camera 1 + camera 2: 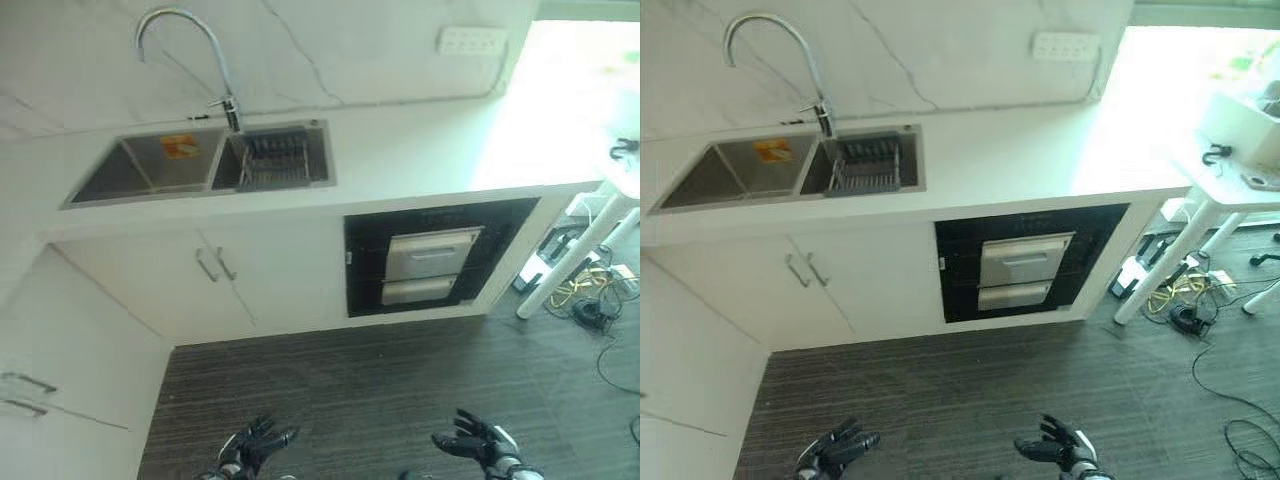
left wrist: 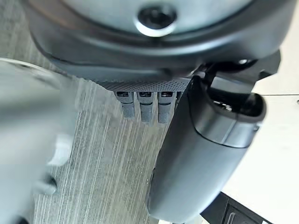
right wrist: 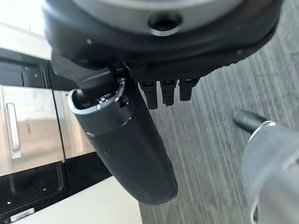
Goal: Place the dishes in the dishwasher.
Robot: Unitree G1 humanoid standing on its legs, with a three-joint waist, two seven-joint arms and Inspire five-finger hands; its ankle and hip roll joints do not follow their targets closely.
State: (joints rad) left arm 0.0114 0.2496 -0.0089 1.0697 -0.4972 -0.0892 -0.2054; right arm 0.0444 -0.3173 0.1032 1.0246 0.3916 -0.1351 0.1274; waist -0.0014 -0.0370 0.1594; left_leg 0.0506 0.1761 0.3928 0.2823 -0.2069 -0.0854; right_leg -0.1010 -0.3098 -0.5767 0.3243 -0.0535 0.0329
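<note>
Left eye view: the dishwasher, its silver drawer fronts closed, sits under the white counter, well ahead of both hands. The left hand and right hand hang over the dark floor, fingers spread, empty. A wire rack rests in the sink, far ahead-left.

My left hand and right hand hang low over dark floor, fingers relaxed, empty. Dishwasher shut under counter; rack in sink.
</note>
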